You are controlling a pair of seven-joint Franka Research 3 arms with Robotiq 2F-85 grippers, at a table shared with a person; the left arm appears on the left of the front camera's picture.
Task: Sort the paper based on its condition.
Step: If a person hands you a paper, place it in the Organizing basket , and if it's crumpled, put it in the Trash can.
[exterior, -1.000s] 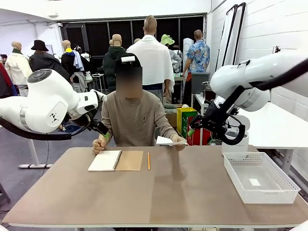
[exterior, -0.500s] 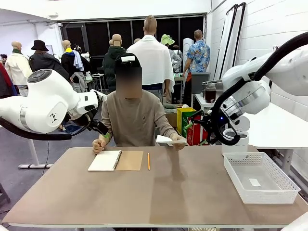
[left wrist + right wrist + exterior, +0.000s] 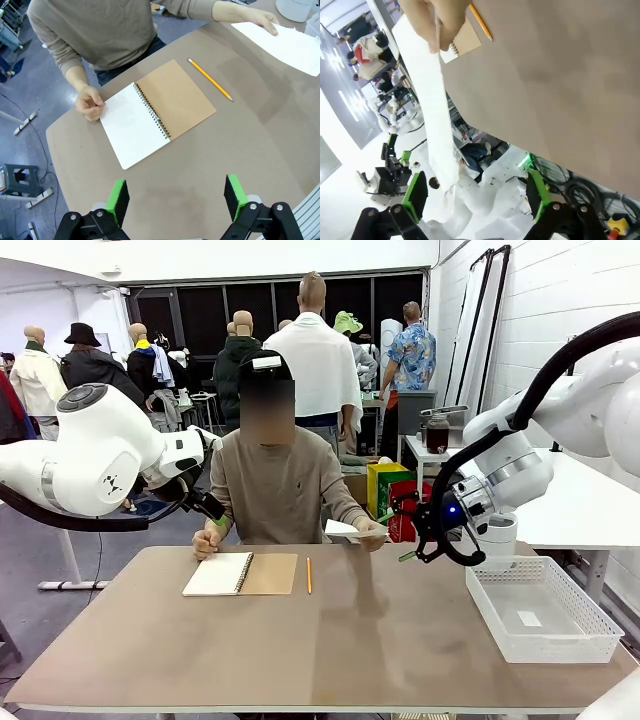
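1. Your left gripper (image 3: 176, 201) hangs over the table (image 3: 350, 650) with its jaws spread wide and nothing between them. It is well apart from the paper.
2. Below it the notebook (image 3: 152, 119) lies open and flat, with the pencil (image 3: 210, 79) just beside it. Neither is yours to sort.
3. The paper (image 3: 343, 532) is 1 sheet. The person's hand (image 3: 371, 534) holds it off the table at the far edge and offers it toward your right side. In the left wrist view it looks flat and smooth, but I cannot tell whether an edge is torn.
4. Your right gripper (image 3: 476, 196) has its jaws fully apart and grips nothing. In its wrist view the sheet runs nearly edge-on from the hand down into the gap, closer to 1 pad than the other. I cannot tell whether it touches that pad.
5. Expect the sheet to be very light, thin and floppy. It should sag from wherever you pinch it, slide easily between smooth pads and crease or tear if tugged.
6. Take it by the free end, away from the person's fingers, with the pads well in from the edge. Close fully before you draw it away.
7. The basket (image 3: 540, 649) stands at the right edge of the table, near your right gripper, with a small white scrap on its floor. I cannot tell which condition of sheet it is meant for.
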